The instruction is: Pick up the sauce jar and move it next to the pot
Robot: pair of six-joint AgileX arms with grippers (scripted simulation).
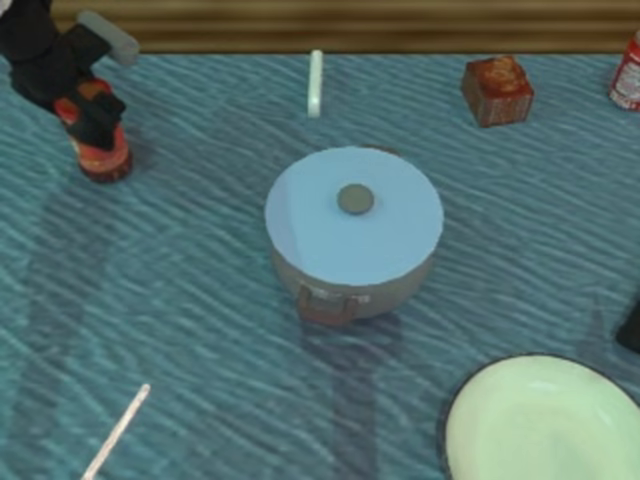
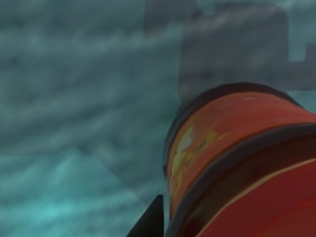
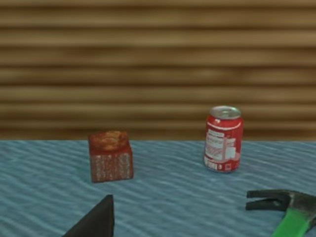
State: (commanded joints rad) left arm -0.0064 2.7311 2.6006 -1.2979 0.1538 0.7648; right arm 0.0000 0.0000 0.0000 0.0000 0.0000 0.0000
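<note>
The left gripper [image 1: 88,112] is at the far left corner of the table [image 1: 180,300]. It sits right on top of the sauce jar [image 1: 103,155], and its claw looks pinched on the jar's top part. The jar is small and round, with red and orange bands and dark rings. In the top view its bottom seems to be on or very near the blue cloth, but I cannot tell if it touches. In the left wrist view the jar [image 2: 237,163] fills much of the picture, very close, with one dark finger [image 2: 150,222] beside it.

The pot [image 1: 352,235] is in the middle of the table, well apart from the jar. It is big, round and grey, with a flat pale-blue lid and a small grey knob [image 1: 355,199] on top. Its handle points to the near edge.

A reddish-brown box [image 1: 497,90] stands near the far edge on the right. A red-and-white can [image 1: 627,72] is at the far right corner. A pale-green plate [image 1: 545,420] lies at the near right corner. A green-handled hammer [image 3: 289,210] shows in the right wrist view.

The right arm waits at the right edge [image 1: 630,325]. I cannot tell if its claw is spread or pressed together.
</note>
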